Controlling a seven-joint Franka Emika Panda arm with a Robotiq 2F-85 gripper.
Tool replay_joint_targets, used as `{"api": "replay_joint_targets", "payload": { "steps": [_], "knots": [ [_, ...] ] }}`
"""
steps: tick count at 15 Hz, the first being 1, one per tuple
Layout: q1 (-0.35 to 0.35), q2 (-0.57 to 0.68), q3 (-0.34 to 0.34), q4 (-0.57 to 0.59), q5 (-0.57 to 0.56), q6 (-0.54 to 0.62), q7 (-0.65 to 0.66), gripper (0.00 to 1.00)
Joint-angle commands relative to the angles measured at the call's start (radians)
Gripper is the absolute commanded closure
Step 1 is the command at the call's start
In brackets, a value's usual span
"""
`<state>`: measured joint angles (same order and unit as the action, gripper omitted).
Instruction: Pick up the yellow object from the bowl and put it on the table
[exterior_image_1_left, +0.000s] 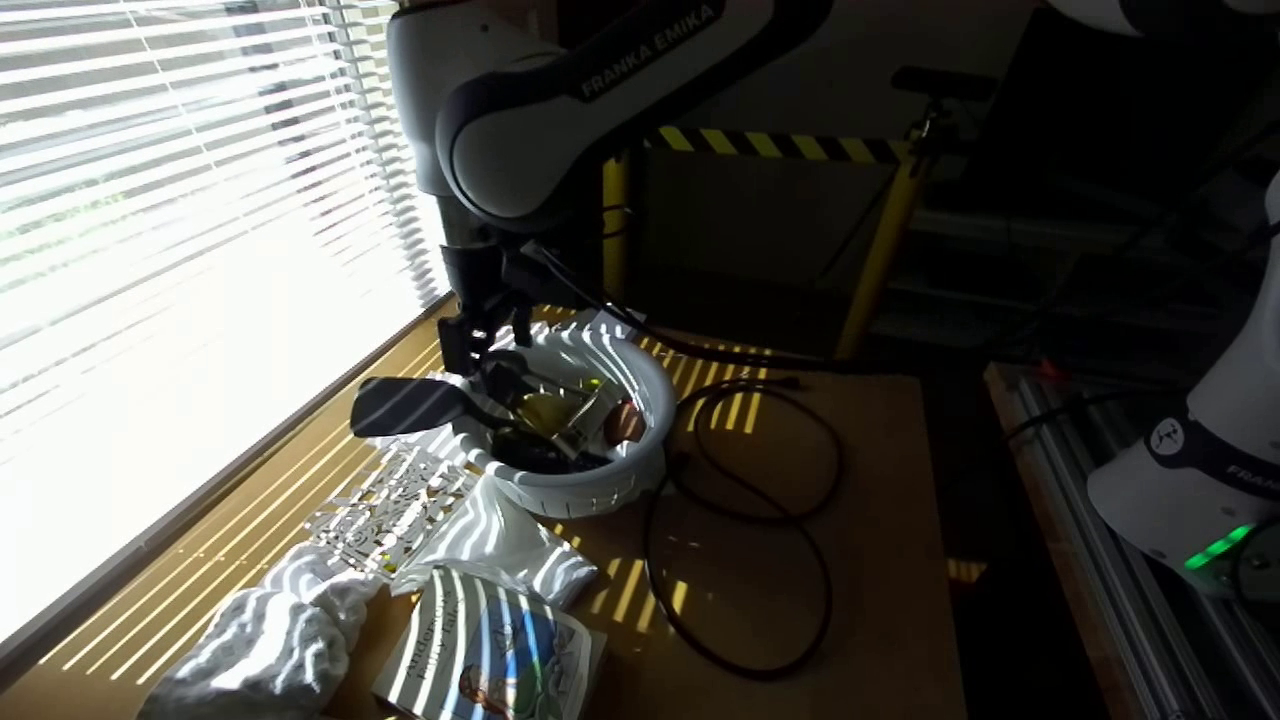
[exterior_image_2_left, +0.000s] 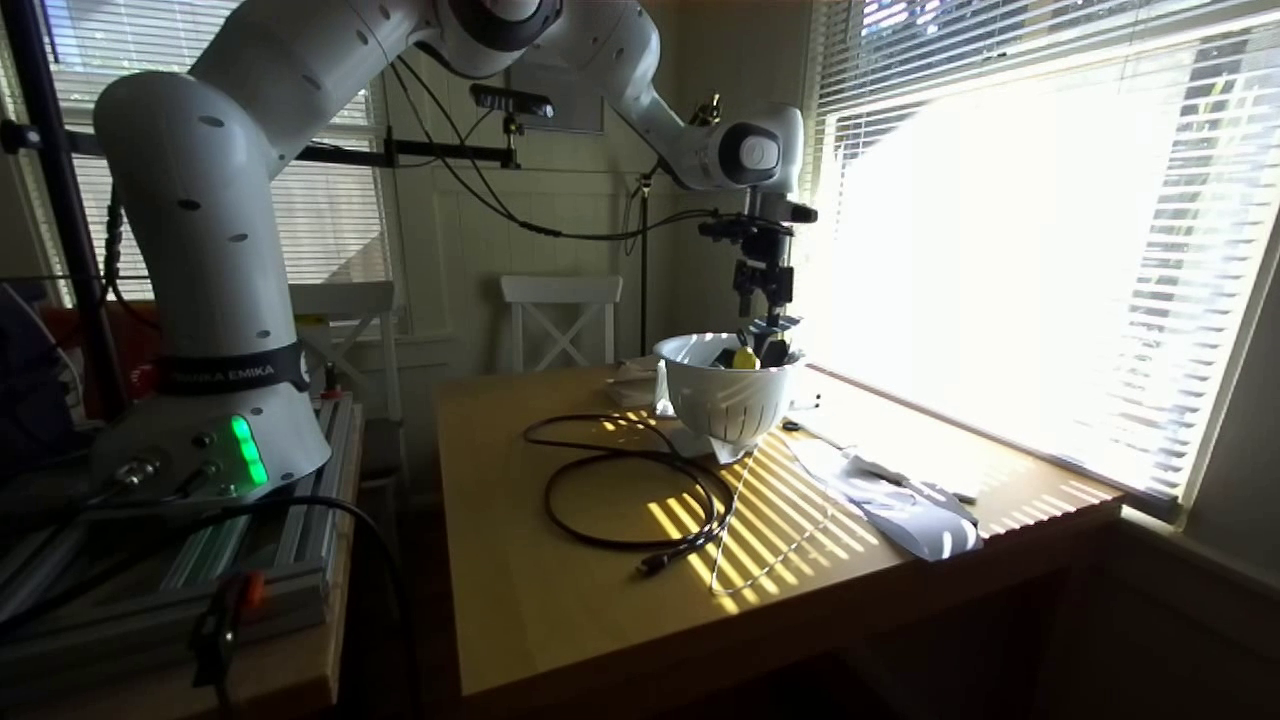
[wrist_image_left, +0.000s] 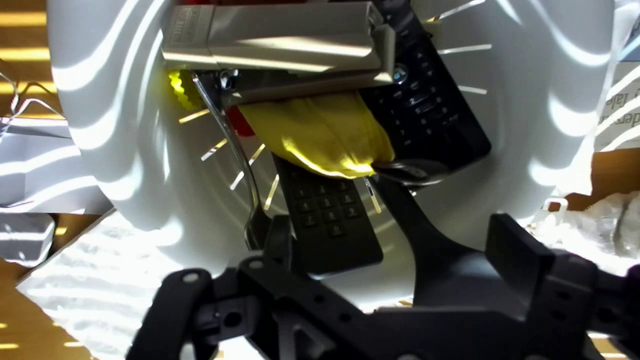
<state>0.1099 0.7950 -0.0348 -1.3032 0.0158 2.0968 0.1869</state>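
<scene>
Pointing down over bowl (exterior_image_2_left: 705, 392), end effector (wrist_image_left: 395, 244) spread

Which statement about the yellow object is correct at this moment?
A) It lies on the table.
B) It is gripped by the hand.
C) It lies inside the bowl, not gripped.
C: the wrist view shows the yellow object within the walls of the bowl, apart from the open hand.
</scene>
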Motion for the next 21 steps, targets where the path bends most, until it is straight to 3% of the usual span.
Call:
{"api": "replay_joint_targets", "payload": {
  "steps": [1,5,6,7,8,9,10,17,19,21],
  "knots": [
    [0.012,0.106,-0.001,0.139,-0.008,-0.053,0.068,0.00],
    [0.011,0.171,0.004,0.218,-0.005,-0.106,0.066,0.02],
    [0.013,0.176,0.003,0.225,-0.006,-0.120,0.069,0.11],
    [0.017,0.172,0.001,0.222,-0.009,-0.139,0.073,0.14],
    [0.020,0.167,0.001,0.215,-0.010,-0.154,0.077,0.30],
    [0.021,0.161,0.000,0.204,-0.011,-0.159,0.081,0.34],
    [0.021,0.154,0.000,0.195,-0.009,-0.168,0.085,0.47],
    [0.009,0.139,-0.004,0.174,-0.003,-0.215,0.105,0.96],
    [0.007,0.120,-0.004,0.161,-0.007,-0.221,0.096,1.00],
    [0.011,0.077,0.001,0.123,-0.021,-0.185,0.049,0.97]
  ]
}}
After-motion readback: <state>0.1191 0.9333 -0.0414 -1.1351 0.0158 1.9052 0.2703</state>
